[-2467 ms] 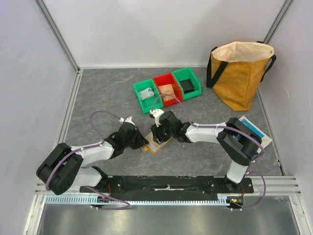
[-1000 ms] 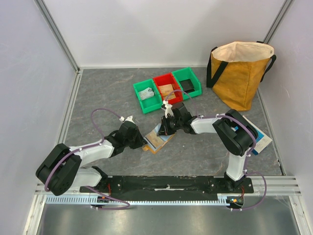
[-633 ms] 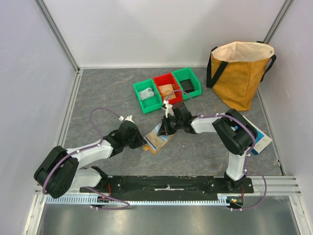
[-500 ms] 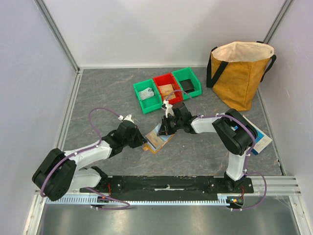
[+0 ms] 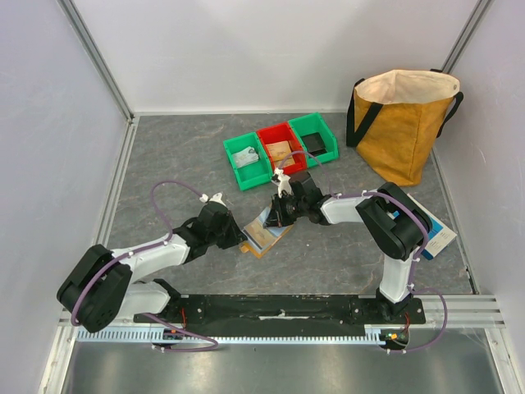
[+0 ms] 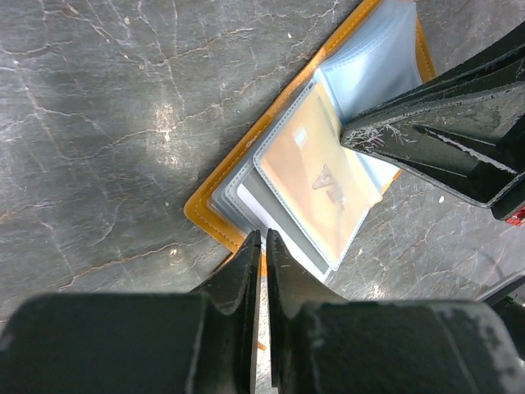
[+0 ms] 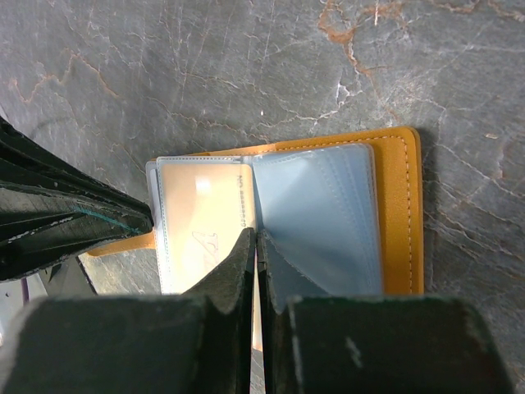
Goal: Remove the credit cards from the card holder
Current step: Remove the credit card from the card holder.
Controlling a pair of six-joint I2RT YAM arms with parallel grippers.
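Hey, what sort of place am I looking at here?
Probably a lab robot cell: a grey tabletop boxed in by white panels on aluminium framing, with small sorting bins laid out.

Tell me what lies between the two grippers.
The open card holder fills that stretch, the left gripper at one edge and the right gripper at its clear sleeves. The top view and both wrist views show it.

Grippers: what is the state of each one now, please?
Left gripper: jaws shut, empty, just over the card holder's edge.
Right gripper: jaws shut on its inner leaf, card or sleeve unclear.
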